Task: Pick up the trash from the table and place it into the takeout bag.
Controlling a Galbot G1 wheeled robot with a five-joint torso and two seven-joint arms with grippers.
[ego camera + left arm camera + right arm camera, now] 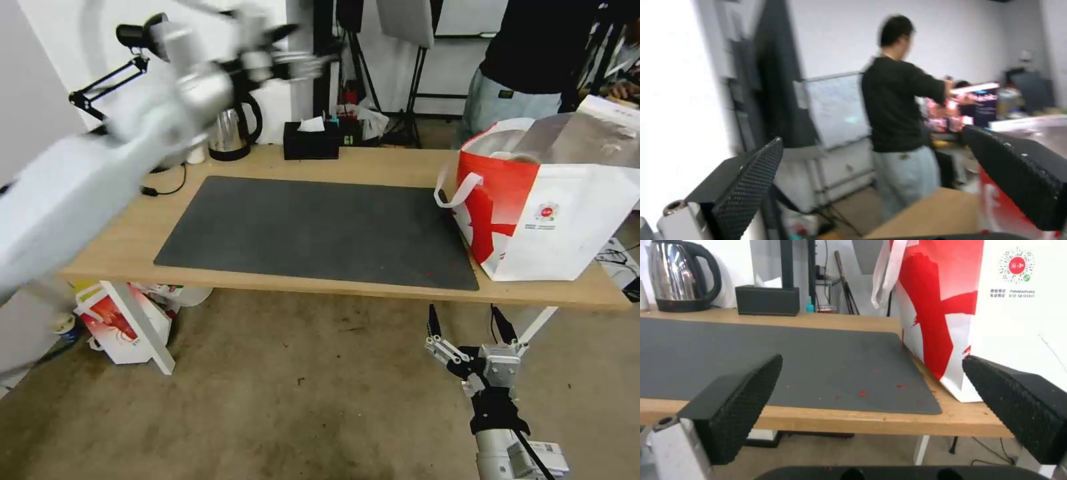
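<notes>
The takeout bag (553,213) stands open on the right end of the table (267,280), its red panel facing the dark mat (320,227). The trash is hidden, apart from a beige rounded edge (517,158) inside the bag's mouth. My left gripper (313,63) is raised high over the table's back left, blurred. In the left wrist view the left gripper (873,136) is open and holds nothing. My right gripper (465,313) is held level, a little higher than the table top, before the table's front edge, in front of the bag (996,306). The right gripper (872,359) is open and empty.
A steel kettle (230,133) and a black tissue box (310,140) stand along the table's back edge. A person (527,67) stands behind the bag. A red-and-white printed box (117,327) sits on the floor under the table's left end.
</notes>
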